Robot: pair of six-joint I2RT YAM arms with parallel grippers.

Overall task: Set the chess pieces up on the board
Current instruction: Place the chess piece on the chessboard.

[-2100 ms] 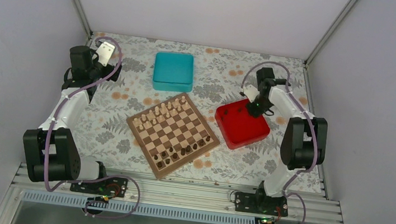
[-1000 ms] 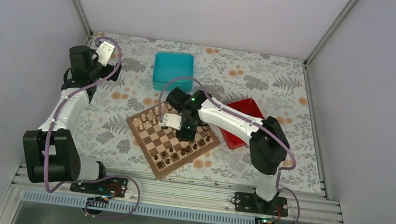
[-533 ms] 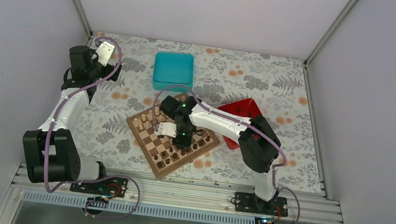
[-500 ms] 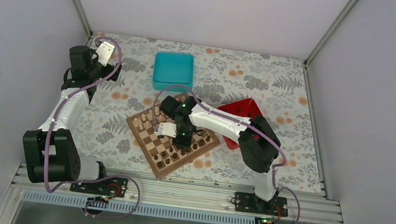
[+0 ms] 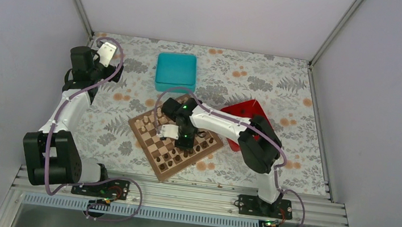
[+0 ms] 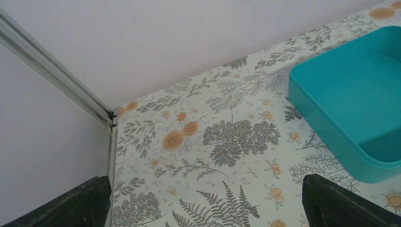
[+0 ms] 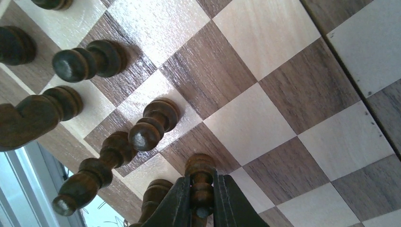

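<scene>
Dark pawn [image 7: 201, 171] upright on the board [image 7: 265, 33], near-right side, pinched in the right pincer [image 7: 202, 188]. Its long axis runs along the fingers, so lift-off is straight up. Left pincer [image 6: 208, 203] spread, far-left over the bench.

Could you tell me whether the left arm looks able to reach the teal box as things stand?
Probably yes: the left pincer hangs open near the teal box, and nothing stands between them in the wrist view.

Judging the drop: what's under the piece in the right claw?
A dark square of the board lies under the dark piece in the right claw. The fingers cover its sides; contact is unclear.
</scene>
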